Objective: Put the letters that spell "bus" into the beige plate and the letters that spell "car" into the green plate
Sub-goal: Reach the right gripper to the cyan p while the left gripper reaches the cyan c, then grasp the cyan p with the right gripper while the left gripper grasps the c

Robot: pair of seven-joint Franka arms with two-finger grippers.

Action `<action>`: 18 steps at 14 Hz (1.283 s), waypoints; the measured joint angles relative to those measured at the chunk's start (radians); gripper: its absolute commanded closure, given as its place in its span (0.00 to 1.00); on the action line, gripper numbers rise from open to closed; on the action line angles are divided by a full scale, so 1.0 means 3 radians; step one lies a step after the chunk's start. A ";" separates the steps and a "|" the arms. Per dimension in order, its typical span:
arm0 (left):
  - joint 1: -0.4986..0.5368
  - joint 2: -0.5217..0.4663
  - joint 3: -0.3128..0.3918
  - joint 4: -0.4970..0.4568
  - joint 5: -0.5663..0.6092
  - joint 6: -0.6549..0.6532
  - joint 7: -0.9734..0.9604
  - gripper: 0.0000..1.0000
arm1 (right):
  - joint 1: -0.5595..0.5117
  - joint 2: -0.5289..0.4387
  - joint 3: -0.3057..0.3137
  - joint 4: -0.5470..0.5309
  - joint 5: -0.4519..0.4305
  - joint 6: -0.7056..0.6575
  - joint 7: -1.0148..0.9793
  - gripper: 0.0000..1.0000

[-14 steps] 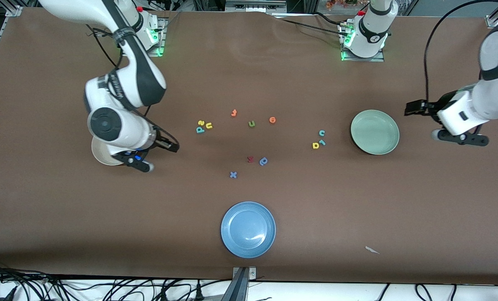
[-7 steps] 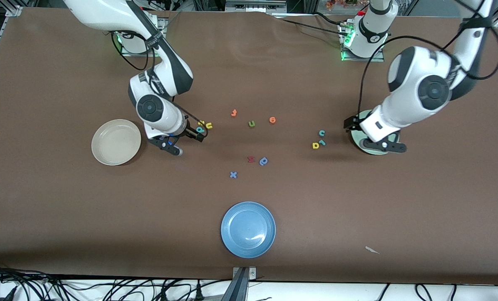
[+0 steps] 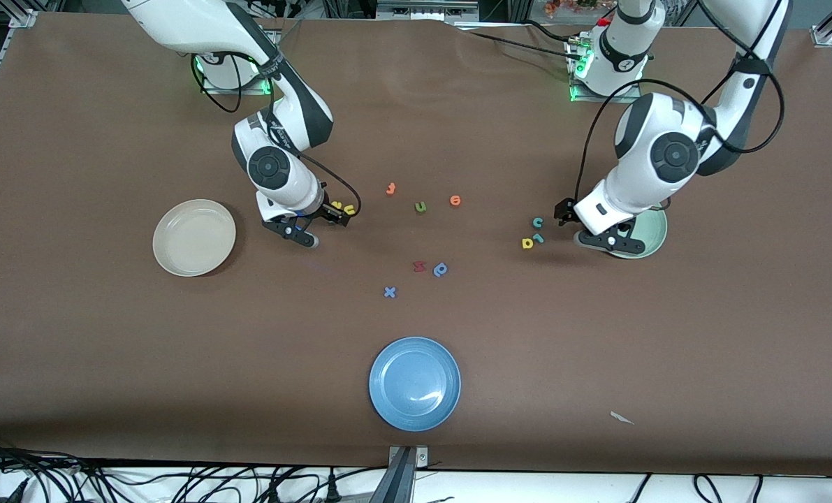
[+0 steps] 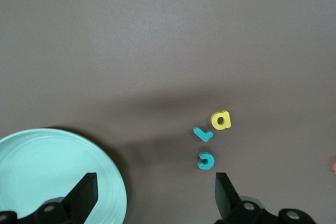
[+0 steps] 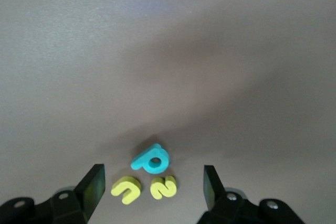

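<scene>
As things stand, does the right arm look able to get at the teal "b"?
Probably yes. The right gripper hangs open over the cluster, and the teal "b" lies flat between its fingers' lines. The yellow "u" and yellow "s" lie close beside it, so a clean single pick looks tight.

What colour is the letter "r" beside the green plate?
Teal; the "r" shows best in the left wrist view.

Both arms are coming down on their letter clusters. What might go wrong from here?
1. The teal b, yellow u and yellow s lie packed together between the right gripper and its open jaws; closing may catch two or scatter them.
2. The teal c, teal r and yellow a crowd together too; the left gripper, jaws open, may nudge neighbours.
</scene>
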 measured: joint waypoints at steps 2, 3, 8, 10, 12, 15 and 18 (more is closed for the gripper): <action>-0.0037 0.0097 -0.0002 -0.0068 0.0047 0.0196 0.0002 0.02 | 0.0022 0.0052 0.0000 -0.0001 -0.0002 0.0069 0.0000 0.16; -0.0076 0.0142 -0.0004 -0.0110 0.0054 0.0278 0.0002 0.02 | 0.0024 0.0079 0.0000 -0.0002 -0.0003 0.0099 0.0000 0.16; -0.0264 0.0398 -0.0008 -0.0277 0.0055 0.0585 0.0002 0.02 | 0.0024 0.0198 -0.0003 -0.0003 -0.0004 0.0200 0.0000 0.28; -0.0317 0.0461 -0.0009 -0.0324 0.0055 0.0588 -0.0025 0.02 | 0.0025 0.0221 -0.0003 -0.0004 -0.0004 0.0206 0.0000 0.38; -0.0404 0.0503 -0.0010 -0.0391 0.0055 0.0589 -0.0168 0.01 | 0.0027 0.0214 -0.0003 -0.0002 -0.0004 0.0216 0.0000 0.38; -0.0556 0.0542 -0.0012 -0.0446 0.0056 0.0589 -0.0256 0.01 | 0.0028 0.0213 -0.0003 -0.0002 -0.0004 0.0216 0.0000 0.39; -0.0599 0.0569 -0.0009 -0.0450 0.0106 0.0590 -0.0270 0.11 | 0.0031 0.0210 -0.0002 0.0000 -0.0004 0.0216 0.0000 0.52</action>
